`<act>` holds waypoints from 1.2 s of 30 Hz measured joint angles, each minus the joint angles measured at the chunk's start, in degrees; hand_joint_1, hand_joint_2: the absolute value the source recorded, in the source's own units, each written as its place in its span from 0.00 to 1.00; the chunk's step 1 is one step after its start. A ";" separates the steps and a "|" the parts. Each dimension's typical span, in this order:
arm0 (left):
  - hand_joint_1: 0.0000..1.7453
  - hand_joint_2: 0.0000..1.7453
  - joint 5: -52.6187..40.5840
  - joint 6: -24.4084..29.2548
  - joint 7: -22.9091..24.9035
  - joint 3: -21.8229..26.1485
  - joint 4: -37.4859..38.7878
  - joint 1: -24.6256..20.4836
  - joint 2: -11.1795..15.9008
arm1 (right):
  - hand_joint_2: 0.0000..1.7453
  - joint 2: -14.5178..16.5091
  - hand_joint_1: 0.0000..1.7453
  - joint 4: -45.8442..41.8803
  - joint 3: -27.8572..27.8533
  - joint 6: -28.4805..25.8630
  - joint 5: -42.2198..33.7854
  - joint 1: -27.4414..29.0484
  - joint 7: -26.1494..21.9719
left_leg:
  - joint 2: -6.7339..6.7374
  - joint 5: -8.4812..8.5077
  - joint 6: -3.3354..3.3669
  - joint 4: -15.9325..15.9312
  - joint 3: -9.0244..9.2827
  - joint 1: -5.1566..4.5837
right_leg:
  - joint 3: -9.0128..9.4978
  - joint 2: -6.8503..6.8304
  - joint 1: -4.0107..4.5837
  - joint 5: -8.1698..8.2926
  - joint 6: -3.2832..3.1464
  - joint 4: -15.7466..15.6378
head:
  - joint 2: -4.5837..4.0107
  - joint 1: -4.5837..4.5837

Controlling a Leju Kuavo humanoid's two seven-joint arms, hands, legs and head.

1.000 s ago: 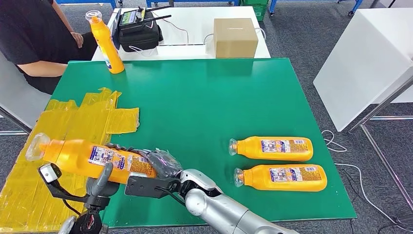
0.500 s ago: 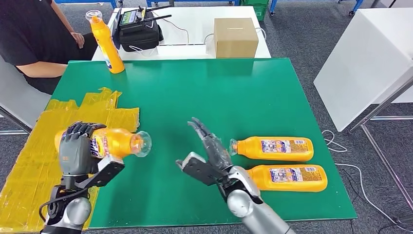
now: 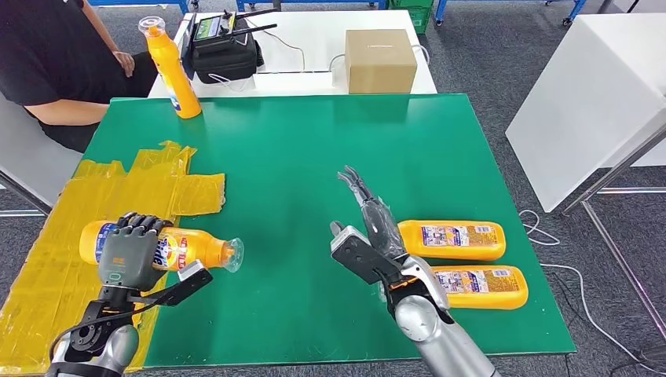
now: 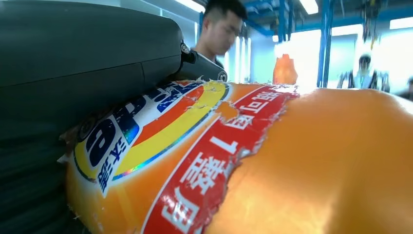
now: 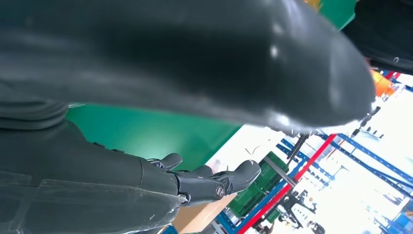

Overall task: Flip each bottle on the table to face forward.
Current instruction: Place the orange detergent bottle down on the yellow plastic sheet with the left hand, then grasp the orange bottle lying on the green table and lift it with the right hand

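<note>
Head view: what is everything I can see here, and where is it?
Table: one, green, centre.
Lying bottles: two, orange, side by side near the table's right edge, the far one, the near one.
Held bottle: one, orange, over the table's left edge.
Standing bottle: one, orange, far left corner.
Tape: yellow patch, on the table's left part.
Box: one, brown, white table behind.
Bag: one, black, same white table.
Person: one, black shirt, far left.
Left hand: grey, grips the held bottle.
Right hand: dark, open, above the lying bottles' caps.
</note>
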 joint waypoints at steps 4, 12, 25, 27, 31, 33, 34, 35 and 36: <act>0.25 0.25 -0.43 -5.77 1.10 -0.89 4.21 -1.23 1.79 | 0.00 0.02 0.00 -0.19 -0.05 1.00 0.10 -0.02 0.08 | 0.01 0.00 0.00 0.00 0.00 0.00 | -0.01 0.00 0.00 0.00 0.00 0.00 | 0.00 -0.01; 0.00 0.00 0.20 -7.95 1.48 -1.74 12.28 -3.53 4.52 | 0.00 0.00 0.00 -0.82 -0.06 1.76 0.43 0.02 0.35 | -0.03 0.00 0.00 0.00 0.01 0.01 | 0.03 -0.01 0.01 0.00 0.00 0.01 | 0.00 -0.02; 0.00 0.00 1.26 -5.92 1.19 -1.09 12.61 -2.29 5.06 | 0.00 -0.41 0.00 -2.54 -0.38 2.13 1.89 1.25 0.34 | -0.02 0.00 0.00 0.00 0.01 0.00 | 0.02 -0.01 0.00 0.00 0.00 0.00 | 0.00 -0.02; 0.00 0.00 2.70 -4.20 0.38 -0.31 11.42 -1.39 5.03 | 0.00 -0.81 0.00 -3.28 -0.58 2.00 2.45 1.94 0.04 | -0.02 0.00 0.00 0.00 0.00 0.01 | 0.00 -0.01 0.00 -0.01 0.00 0.00 | 0.00 -0.02; 0.00 0.00 4.77 -2.06 -0.86 1.52 8.29 0.11 4.92 | 0.00 -1.86 0.00 -5.10 -0.99 1.75 3.22 3.51 -0.55 | -0.02 -0.01 0.00 0.00 -0.03 0.01 | 0.00 -0.01 0.00 -0.01 0.00 0.00 | 0.00 -0.02; 0.00 0.00 5.09 -1.87 -1.12 2.04 7.35 0.54 4.86 | 0.50 -2.23 0.00 -5.70 -1.05 1.74 3.31 3.93 -0.66 | -0.01 -0.01 0.00 0.00 -0.02 0.01 | 0.00 -0.01 0.00 -0.01 0.00 0.00 | 0.00 -0.02; 0.00 0.00 5.61 -1.52 -1.47 2.28 6.93 0.75 4.80 | 0.75 -2.38 0.00 -5.94 -1.09 1.67 3.44 4.10 -0.80 | -0.01 -0.01 0.00 0.00 -0.02 0.01 | 0.00 -0.01 0.00 -0.01 0.00 -0.01 | 0.00 -0.02; 0.00 0.00 6.85 -0.83 -2.30 2.63 6.42 1.02 4.66 | 1.00 -2.56 0.00 -6.22 -1.15 1.47 3.76 4.33 -1.08 | -0.01 -0.01 0.00 0.00 -0.01 0.01 | 0.00 -0.01 0.00 -0.01 0.00 -0.01 | 0.00 -0.02; 0.00 0.00 9.40 0.16 -3.87 3.15 5.63 1.44 4.33 | 1.00 -2.85 0.00 -6.70 -1.28 1.15 4.28 4.78 -1.57 | -0.02 -0.01 0.00 0.00 0.00 0.01 | 0.00 -0.01 0.00 -0.01 0.00 -0.01 | 0.00 -0.02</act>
